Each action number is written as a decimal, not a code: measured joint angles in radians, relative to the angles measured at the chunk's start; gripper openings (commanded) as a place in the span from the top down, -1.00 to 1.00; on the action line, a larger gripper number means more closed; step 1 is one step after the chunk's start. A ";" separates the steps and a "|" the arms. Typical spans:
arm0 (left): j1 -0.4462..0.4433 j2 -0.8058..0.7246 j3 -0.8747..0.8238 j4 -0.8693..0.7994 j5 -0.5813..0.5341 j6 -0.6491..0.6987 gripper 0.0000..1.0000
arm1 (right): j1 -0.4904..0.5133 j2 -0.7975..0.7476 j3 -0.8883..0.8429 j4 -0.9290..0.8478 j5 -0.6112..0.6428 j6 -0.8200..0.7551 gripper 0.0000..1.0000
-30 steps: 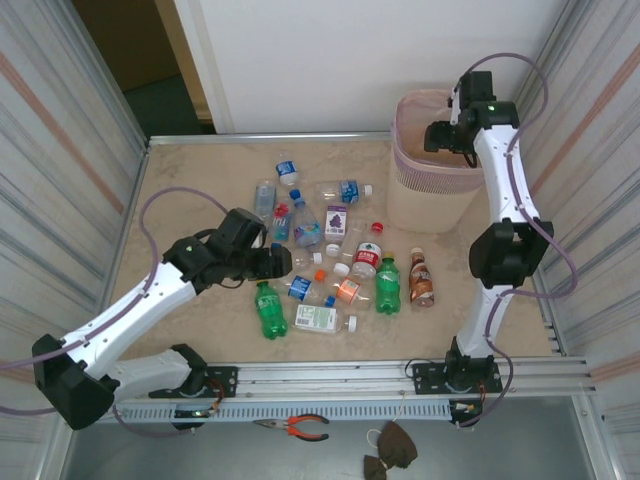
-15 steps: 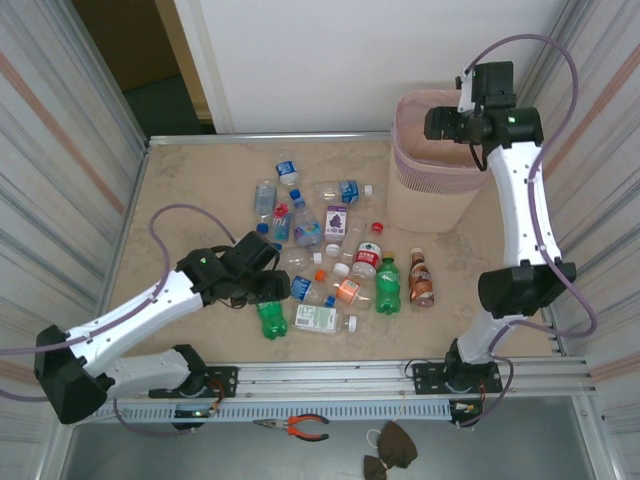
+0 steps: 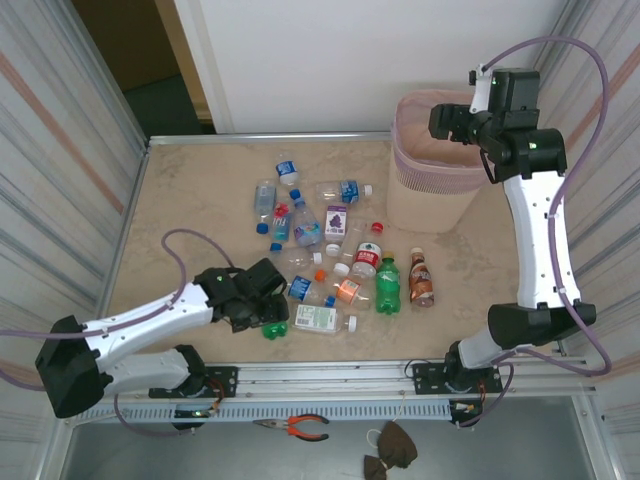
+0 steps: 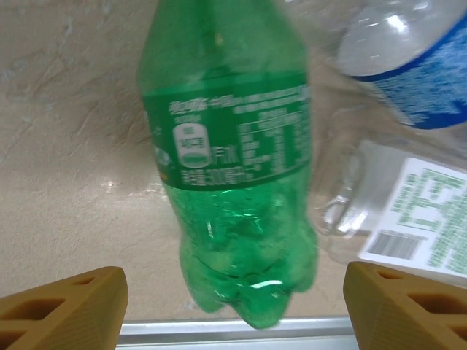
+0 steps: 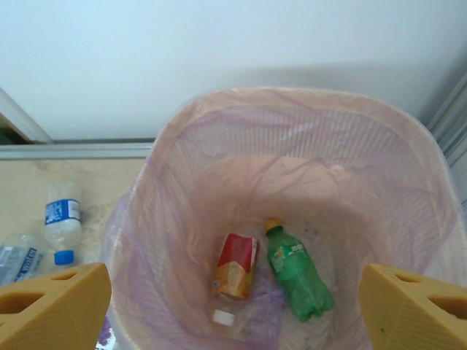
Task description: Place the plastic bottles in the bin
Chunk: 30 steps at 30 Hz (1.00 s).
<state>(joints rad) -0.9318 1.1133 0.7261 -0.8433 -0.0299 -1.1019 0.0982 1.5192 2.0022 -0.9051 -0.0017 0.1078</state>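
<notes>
Nearest us, the left arm [image 3: 150, 315] lies low over the table [image 3: 190, 200]. It reaches from its base at the near left toward the right, with the wrist bent down at the near edge of the heap. The left gripper [image 4: 233, 310] stands wide open, with one finger on each side of a green bottle [image 4: 233, 182] and neither touching it. That bottle lies flat, its long axis running near to far. Its base points at the metal rail [image 4: 219, 329] along the near edge and its neck points away from us. Just beside it on the right, a clear bottle with a white and green label [image 4: 408, 219] lies crosswise. Beyond these, the other plastic bottles [image 3: 330, 240] lie scattered mid-table at mixed angles. Among them a brown bottle [image 3: 421, 280] and a second green bottle [image 3: 387, 285] lie side by side, long axes near to far.

At the far right the bin [image 3: 430, 190] stands upright. The right arm [image 3: 540, 230] rises tall from its near-right base, its wrist bent over the bin's rim. We see the right gripper [image 5: 233, 306] spread open with nothing between its fingers, hanging over the bin's mouth. On the bin's floor lie a yellow-capped green bottle [image 5: 298, 281], cap toward the far wall, and a red-labelled bottle [image 5: 235, 270], white cap toward the near side.
</notes>
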 measured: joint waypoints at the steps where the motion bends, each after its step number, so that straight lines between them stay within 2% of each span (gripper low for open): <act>1: 0.000 -0.005 -0.016 0.011 0.003 -0.008 -0.56 | 0.001 -0.002 0.000 0.001 -0.001 0.002 -0.74; 13: 0.000 -0.016 -0.117 0.148 0.037 -0.055 -0.55 | 0.021 -0.006 -0.004 0.008 -0.023 0.014 -0.75; 30: 0.000 0.033 -0.175 0.224 0.068 -0.070 -0.45 | 0.029 -0.022 -0.033 0.009 -0.026 0.014 -0.75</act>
<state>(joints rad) -0.9318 1.1465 0.5510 -0.6197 0.0376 -1.1717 0.1272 1.4971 1.9694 -0.8963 -0.0273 0.1219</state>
